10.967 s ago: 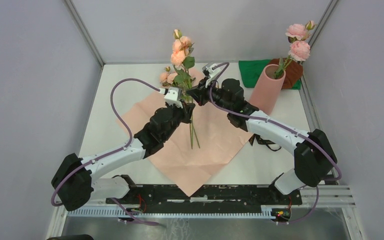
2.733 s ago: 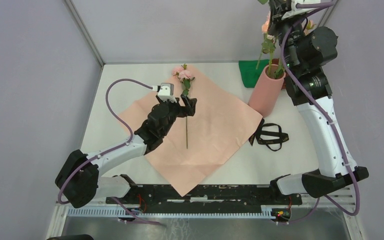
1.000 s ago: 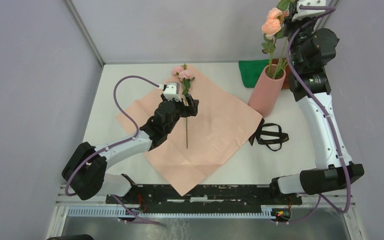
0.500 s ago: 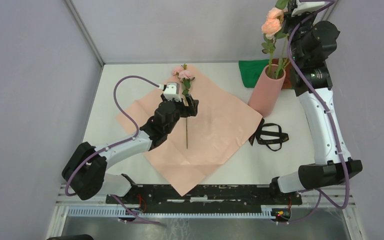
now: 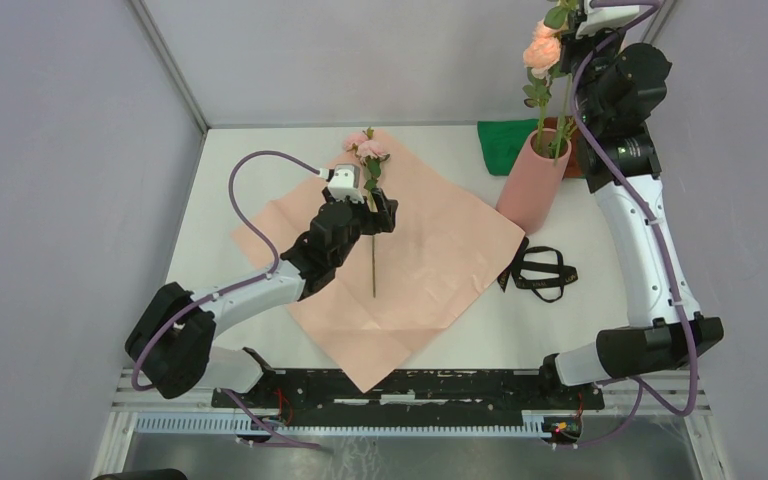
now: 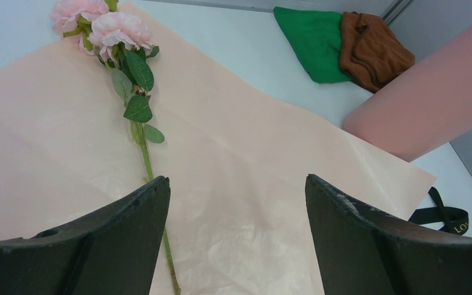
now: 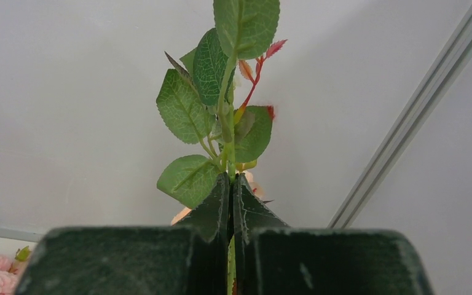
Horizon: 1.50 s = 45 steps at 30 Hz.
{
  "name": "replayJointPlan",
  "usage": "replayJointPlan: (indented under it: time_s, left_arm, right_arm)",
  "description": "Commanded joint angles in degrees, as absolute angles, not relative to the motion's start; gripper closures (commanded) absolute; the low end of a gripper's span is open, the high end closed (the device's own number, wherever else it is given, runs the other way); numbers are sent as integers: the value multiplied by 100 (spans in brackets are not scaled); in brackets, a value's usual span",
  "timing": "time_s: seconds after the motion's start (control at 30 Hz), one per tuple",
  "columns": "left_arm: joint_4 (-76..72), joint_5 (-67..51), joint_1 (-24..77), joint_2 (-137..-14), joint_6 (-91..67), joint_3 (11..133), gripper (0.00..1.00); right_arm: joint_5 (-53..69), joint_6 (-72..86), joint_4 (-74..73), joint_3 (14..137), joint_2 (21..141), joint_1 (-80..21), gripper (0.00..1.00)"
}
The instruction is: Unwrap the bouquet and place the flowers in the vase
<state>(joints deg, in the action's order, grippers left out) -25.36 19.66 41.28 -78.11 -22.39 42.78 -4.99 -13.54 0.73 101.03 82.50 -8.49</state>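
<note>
Salmon-pink vase (image 5: 532, 185) stands holding peach flowers (image 5: 544, 48); one pink rose (image 5: 369, 150) lies on flat wrapping paper (image 5: 440, 250).

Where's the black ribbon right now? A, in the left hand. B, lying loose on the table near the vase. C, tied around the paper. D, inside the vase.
B: the black ribbon lies loose on the table, just off the edge of the unfolded paper, in front of the vase.
</note>
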Motion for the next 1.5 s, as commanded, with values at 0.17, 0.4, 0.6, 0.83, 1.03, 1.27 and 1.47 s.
replayJointPlan:
  time_s: [0.17,0.4,0.6,0.83,1.03,1.27,1.47]
  left_arm:
    - [-2533,2206,4148,-8007,-2320,4608,14]
    - [-2537,2154,4147,-8086,-2362,4599,14]
    - [-2561,2162,4149,-8095,-2386,4548,15]
    - [-2566,2123,4148,-8192,-2421,4570,15]
    - [-2609,2003,4146,-8334,-2503,4598,16]
    - [-2625,1917,4147,-8445,-2640,4638,15]
    - [-1611,2652,4147,-8731,-2952,5187,13]
  right_arm:
    - [-361,-1248,196,10999,8556,-799,100]
    - [-380,-1254,372,10552,8377,-788,100]
    - [-435,-1041,1014,9047,7990,-758,100]
    - [-290,-840,1448,7686,7595,-757,100]
    - [-303,-743,1724,6731,7096,-761,100]
    - [-217,-608,1848,6262,6791,-761,22]
    - [-28,-489,1861,6147,6544,-758,12]
